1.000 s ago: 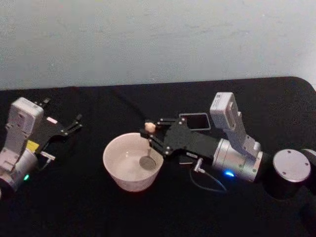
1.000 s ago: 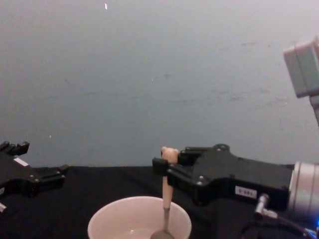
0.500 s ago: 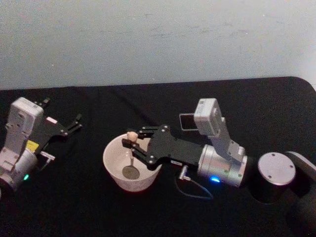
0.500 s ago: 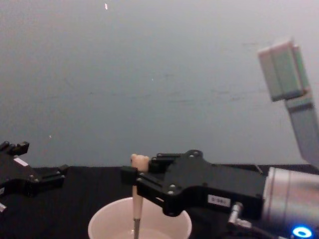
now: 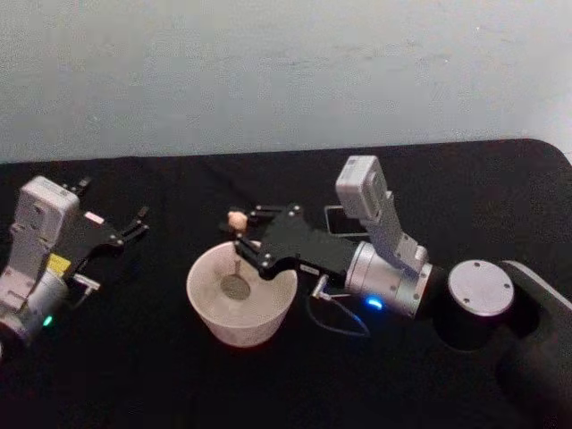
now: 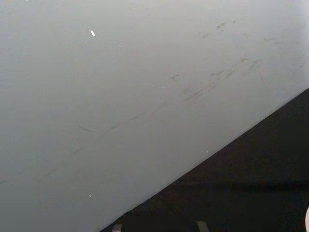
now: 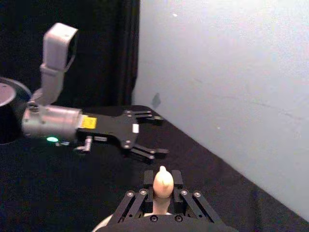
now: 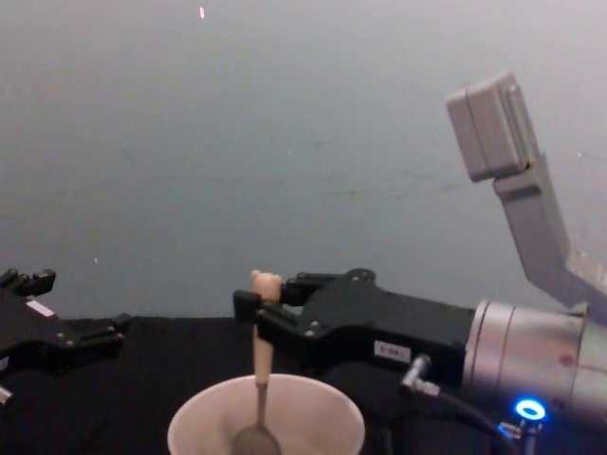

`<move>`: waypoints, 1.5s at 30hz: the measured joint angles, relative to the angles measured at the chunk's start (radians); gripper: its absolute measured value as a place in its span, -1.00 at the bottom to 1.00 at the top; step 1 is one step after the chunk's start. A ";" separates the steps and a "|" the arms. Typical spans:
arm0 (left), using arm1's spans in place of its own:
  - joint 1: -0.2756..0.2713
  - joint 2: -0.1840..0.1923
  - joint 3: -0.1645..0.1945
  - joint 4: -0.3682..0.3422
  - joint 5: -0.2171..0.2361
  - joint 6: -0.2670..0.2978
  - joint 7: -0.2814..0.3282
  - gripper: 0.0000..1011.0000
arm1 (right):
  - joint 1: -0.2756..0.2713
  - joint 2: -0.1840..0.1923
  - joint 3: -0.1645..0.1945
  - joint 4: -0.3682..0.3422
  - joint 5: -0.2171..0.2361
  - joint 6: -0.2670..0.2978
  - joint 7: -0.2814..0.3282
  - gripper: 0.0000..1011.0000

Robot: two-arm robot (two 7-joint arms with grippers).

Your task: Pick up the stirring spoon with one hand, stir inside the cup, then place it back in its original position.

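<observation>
On the black cloth-covered table (image 5: 170,384), near its middle, stands the wide round beige-cream cup (image 5: 234,327) (image 8: 186,438). Inside it is the slim stirring spoon with a cream-pink handle and a tiny bear head on top (image 5: 237,264) (image 8: 261,353). The spoon stands almost upright, its small round metal bowl down near the cup's floor and the bear head well above the rim. I cannot tell whether the cup holds any liquid.

The right gripper (image 5: 239,234) (image 8: 252,309) (image 7: 161,187) reaches in from the right, over the far side of the cup. Its black jaws are closed on the upper handle just under the bear head.

Behind the right arm sits the tall dark grey square-sectioned holder (image 5: 331,220). It is well apart from the cup's rim and largely covered by the arm's pale wrist camera housing. One corner and part of its mouth can be seen, and what lies inside cannot be made out.

At the table's left side, the left gripper (image 5: 134,225) (image 8: 81,305) (image 7: 155,136) is parked clear of the cup with its jaws spread apart and nothing between them. In the chest view the cup's lower part is cut off by the picture's edge.
</observation>
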 joint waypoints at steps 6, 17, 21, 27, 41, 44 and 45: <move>0.000 0.000 0.000 0.000 0.000 0.000 0.000 0.98 | 0.002 0.010 0.018 0.008 -0.006 -0.001 -0.010 -0.58; 0.000 0.000 0.000 0.000 0.000 0.000 0.000 0.98 | -0.045 0.062 0.041 -0.058 -0.001 0.007 -0.003 -0.58; 0.000 0.000 0.000 0.000 0.000 0.000 0.000 0.98 | -0.066 0.080 0.044 -0.094 0.009 0.013 0.006 -0.58; 0.000 0.000 0.000 0.000 0.000 0.000 0.000 0.98 | -0.084 0.093 0.029 -0.128 0.018 0.020 0.029 -0.58; 0.000 0.000 0.000 0.000 0.000 0.000 0.000 0.98 | -0.040 0.030 -0.007 -0.071 0.013 0.015 0.021 -0.58; 0.000 0.000 0.000 0.000 0.000 0.000 0.000 0.98 | -0.030 0.017 -0.007 -0.052 0.008 0.012 0.010 -0.58; 0.000 0.000 0.000 0.000 0.000 0.000 0.000 0.98 | -0.027 0.014 -0.005 -0.046 0.007 0.010 0.007 -0.58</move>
